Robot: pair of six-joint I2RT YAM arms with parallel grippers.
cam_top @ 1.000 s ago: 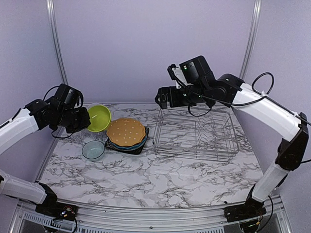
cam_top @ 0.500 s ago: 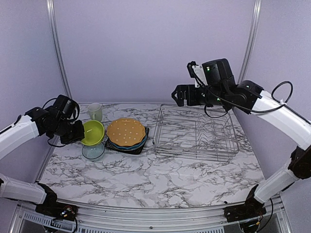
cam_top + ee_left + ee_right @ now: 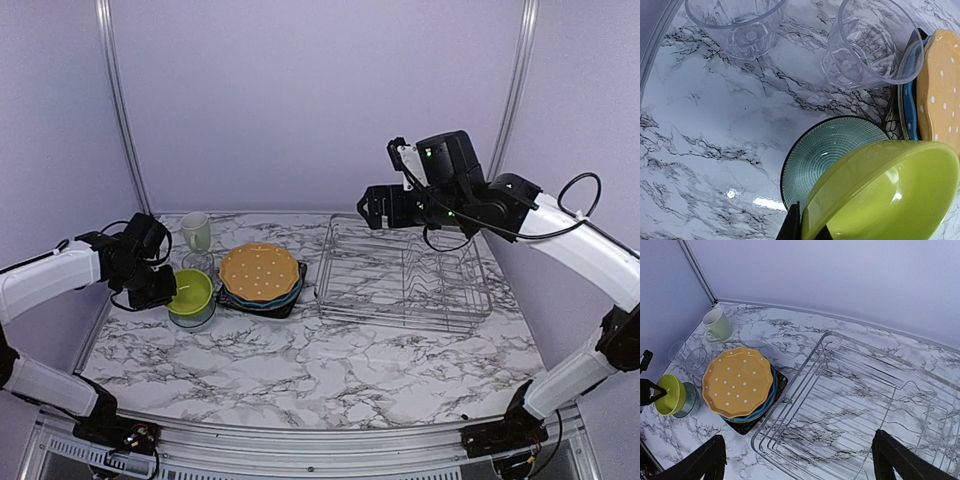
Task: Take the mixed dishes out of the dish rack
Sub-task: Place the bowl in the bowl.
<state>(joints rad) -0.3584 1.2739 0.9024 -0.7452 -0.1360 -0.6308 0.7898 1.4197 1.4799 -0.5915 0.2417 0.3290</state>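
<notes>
My left gripper [image 3: 163,285] is shut on the rim of the lime green bowl [image 3: 191,293], which sits tilted over the small bowl [image 3: 192,316]. In the left wrist view the lime bowl [image 3: 885,195] overlaps the small bowl's teal ribbed inside [image 3: 822,155]; whether they touch I cannot tell. The orange dotted plate [image 3: 260,271] tops the blue plate [image 3: 762,407] and the dark square plate [image 3: 747,426]. The pale green mug [image 3: 196,231] and a clear glass [image 3: 198,262] stand behind. The dish rack [image 3: 405,275] holds no dishes. My right gripper [image 3: 372,206] is open, high above its far left corner.
A second clear glass [image 3: 740,25] stands beside the first [image 3: 870,45] near the table's left edge. Metal frame posts [image 3: 118,110] rise at the back corners. The dishes are clustered left of the rack [image 3: 855,405].
My left gripper has carried the lime green bowl down and forward from near the mug onto the small bowl. My right gripper moved right above the rack, then nearly held still.
</notes>
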